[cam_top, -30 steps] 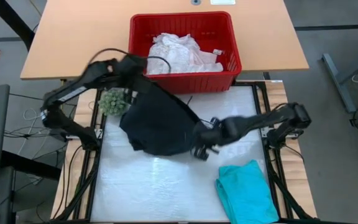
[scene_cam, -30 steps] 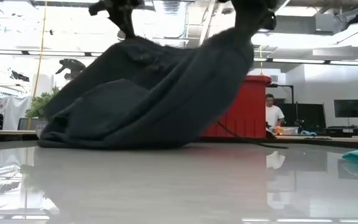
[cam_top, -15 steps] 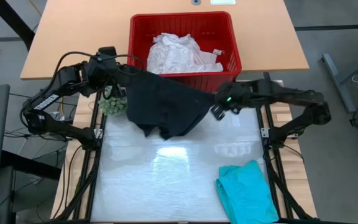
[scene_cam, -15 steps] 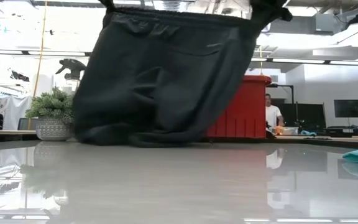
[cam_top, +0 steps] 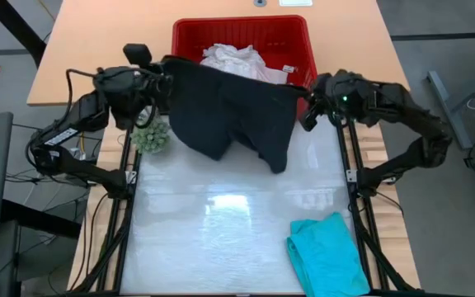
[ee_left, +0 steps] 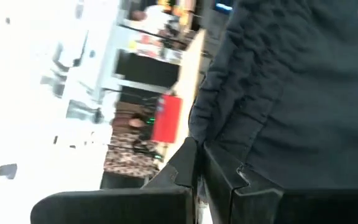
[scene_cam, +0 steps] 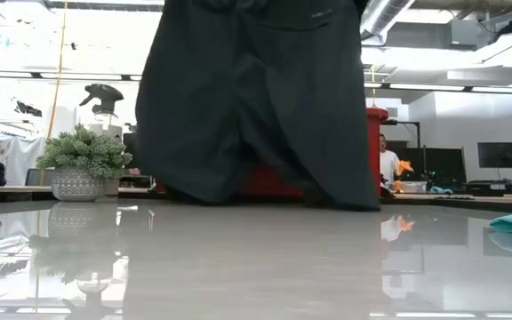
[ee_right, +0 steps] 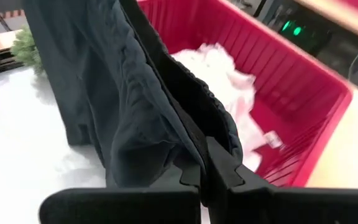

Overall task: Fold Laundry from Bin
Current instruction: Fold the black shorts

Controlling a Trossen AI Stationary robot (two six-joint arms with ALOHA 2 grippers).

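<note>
Readable writing: none can be made out; a small white tag in the bin is too small to read.
Left gripper (cam_top: 165, 80): one, at the left end of the black garment's upper edge, beside the bin's left front corner; fingers (ee_left: 225, 180) pinched tight on the fabric.
Potted plant (cam_top: 150, 136): one, small and green, at the table's left edge just below the left gripper; in the low view it stands in a patterned pot (scene_cam: 76, 185).
Spray bottle (scene_cam: 105, 98): one, behind the plant in the low view.
Black garment (cam_top: 233, 111): one, stretched between the two grippers and hanging in front of the bin; its upper edge overlaps the bin's front rim, and its two lower lobes hang down to the table top, though whether they touch it cannot be told.
Bin (cam_top: 303, 45): one, red with slotted sides, at the far middle of the table.
White laundry (cam_top: 237, 64): bunched in the bin; separate pieces cannot be counted.
Right gripper (cam_top: 305, 106): one, at the garment's right end by the bin's right front corner; fingers (ee_right: 225, 171) clamped on the dark hem.
Teal garment (cam_top: 328, 254): one, folded, lying on the white mat (cam_top: 221, 239) at the near right, well apart from the black garment.
Person (scene_cam: 388, 164): one, standing far back in the room.
</note>
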